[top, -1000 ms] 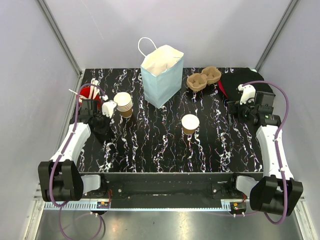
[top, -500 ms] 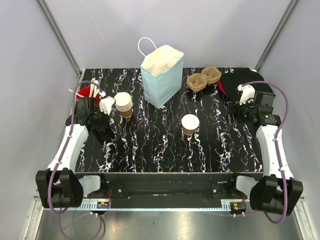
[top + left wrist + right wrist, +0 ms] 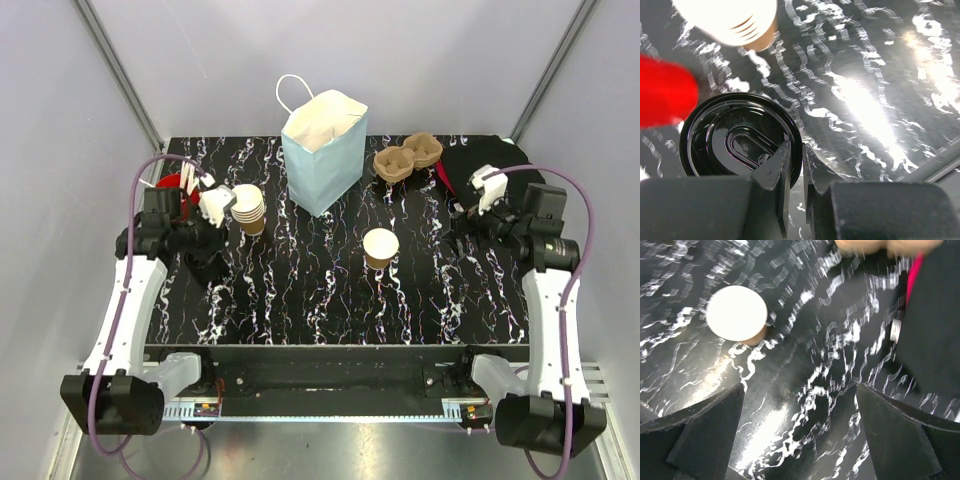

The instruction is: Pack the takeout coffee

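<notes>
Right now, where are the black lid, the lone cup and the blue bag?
Lid (image 3: 740,145): left wrist view, on its sunken top middle.
Cup (image 3: 380,243): top view, on its pale inside.
Bag (image 3: 322,168): top view, on its blue front side.

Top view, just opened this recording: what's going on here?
The left gripper is pinched shut on the rim of the black lid, close to the stack of cups. The right gripper hangs open over the table, holding nothing. The single paper cup stands uncovered mid-table, with the blue paper bag open behind it. The cup is neither lidded nor bagged yet.
</notes>
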